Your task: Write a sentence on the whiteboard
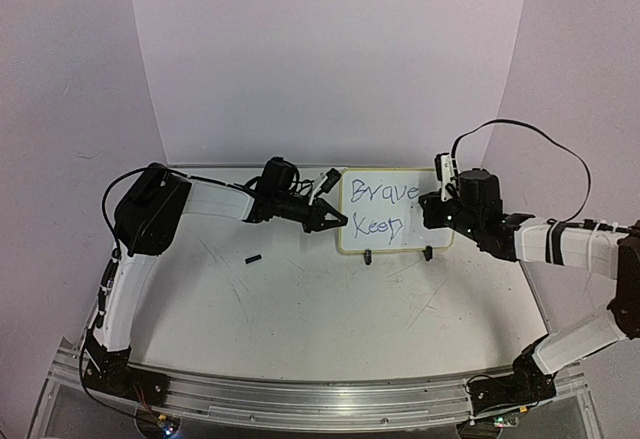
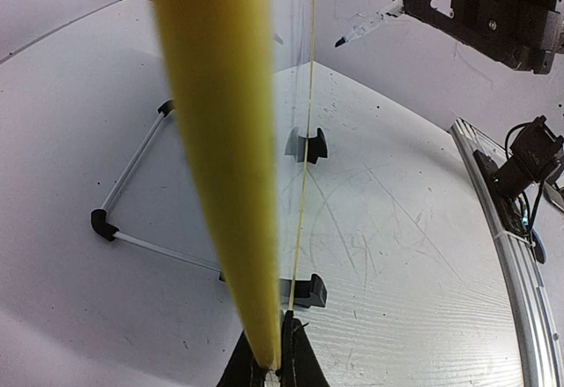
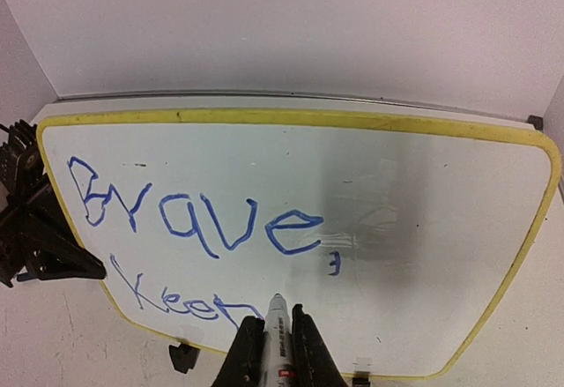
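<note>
Because the whiteboard [image 1: 392, 209] looks thin, light and stiff, propped upright on two black clip feet [image 1: 368, 256] at the back of the table [image 1: 300, 299], you should judge it easy to tip, so brace it by the rim. Your left gripper [image 2: 273, 360] is clenched on its cream-yellow left edge. Your right gripper [image 3: 278, 316] grasps a marker [image 3: 278, 341], tip at the glossy face, where blue "Brave," sits above "Keep".

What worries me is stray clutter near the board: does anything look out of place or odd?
A small black piece, perhaps a marker cap, lies loose on the table, in front and left of the whiteboard, touching nothing. Otherwise nothing stands out.
</note>
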Motion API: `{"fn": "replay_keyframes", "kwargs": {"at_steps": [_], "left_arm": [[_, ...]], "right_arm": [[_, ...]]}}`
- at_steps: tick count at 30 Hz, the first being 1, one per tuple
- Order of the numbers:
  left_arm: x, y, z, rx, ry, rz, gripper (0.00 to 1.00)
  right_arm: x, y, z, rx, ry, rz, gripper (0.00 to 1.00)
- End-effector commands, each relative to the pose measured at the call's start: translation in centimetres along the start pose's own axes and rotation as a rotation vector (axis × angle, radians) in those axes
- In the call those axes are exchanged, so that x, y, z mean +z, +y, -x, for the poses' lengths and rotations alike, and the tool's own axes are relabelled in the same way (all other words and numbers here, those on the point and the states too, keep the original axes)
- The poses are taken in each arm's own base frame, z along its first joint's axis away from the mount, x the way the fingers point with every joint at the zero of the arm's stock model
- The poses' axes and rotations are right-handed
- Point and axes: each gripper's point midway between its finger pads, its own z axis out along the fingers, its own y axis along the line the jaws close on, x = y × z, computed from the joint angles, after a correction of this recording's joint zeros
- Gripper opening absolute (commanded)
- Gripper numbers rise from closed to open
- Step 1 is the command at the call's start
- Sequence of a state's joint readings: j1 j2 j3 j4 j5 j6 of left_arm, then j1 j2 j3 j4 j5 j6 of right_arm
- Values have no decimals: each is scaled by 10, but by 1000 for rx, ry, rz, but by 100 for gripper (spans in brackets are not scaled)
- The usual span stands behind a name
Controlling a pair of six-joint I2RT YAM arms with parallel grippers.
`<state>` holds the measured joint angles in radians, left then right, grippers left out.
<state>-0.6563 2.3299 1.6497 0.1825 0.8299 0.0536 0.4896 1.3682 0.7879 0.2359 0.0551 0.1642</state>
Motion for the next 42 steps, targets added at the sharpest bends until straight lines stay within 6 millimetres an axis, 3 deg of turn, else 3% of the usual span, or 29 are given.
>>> {"fn": "replay_keyframes", "kwargs": {"at_steps": [1, 3, 5, 8, 11, 27, 36, 42], "left_arm": [[-3, 40, -52, -63, 144, 177, 0], [-3, 41, -52, -61, 145, 181, 0], [-4, 41, -52, -59, 146, 187, 0], [-5, 43, -52, -59, 147, 195, 0], [-4, 41, -53, -63, 150, 193, 0], [-6, 42, -49, -62, 149, 211, 0], [-5, 42, -50, -65, 151, 206, 0], [-5, 42, -52, -65, 152, 204, 0]], "right_arm": [[-16, 5, 15, -37, -109, 42, 0], [-26, 8, 21, -40, -168, 67, 0], [-28, -2, 21, -36, -195, 18, 0], [-8, -15, 9, -24, -86, -57, 0], [-7, 7, -2, -80, -59, 74, 0], [11, 35, -15, -147, -1, 162, 0], [8, 2, -14, -93, -24, -6, 0], [9, -10, -18, -75, -10, -59, 0]]}}
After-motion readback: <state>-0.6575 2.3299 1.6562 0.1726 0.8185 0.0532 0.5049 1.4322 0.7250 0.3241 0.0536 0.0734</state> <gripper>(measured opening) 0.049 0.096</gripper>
